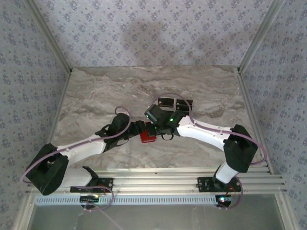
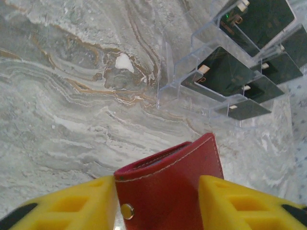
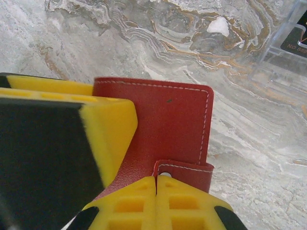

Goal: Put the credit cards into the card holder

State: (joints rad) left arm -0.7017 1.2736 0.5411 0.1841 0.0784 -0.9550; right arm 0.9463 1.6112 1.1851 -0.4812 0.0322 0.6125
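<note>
Left wrist view: the card holder, red and leather-like, sits between two yellow fingers, with a slit of its mouth showing along the stitched far edge.
Handling: I judge it light, thin and soft-walled. It will likely bow or fold if squeezed hard, though the grained skin should give the pads fair purchase.
Where to hold: by the two side edges, away from the mouth so the slot stays free. The snap tab suits a thin pinch to draw the flap aside.
Left gripper: closing on the card holder, one pad at each side edge, the red body filling the gap.
Right gripper: fingers shut tip to tip, and they seem to nip the end of the snap tab right by its metal stud.
Place: the card holder is on the near side of the clear rack, close to it but apart. I cannot tell whether it rests on the table or is lifted.
Credit cards: dark, leaning in the slots of the clear rack, none in either gripper.
</note>
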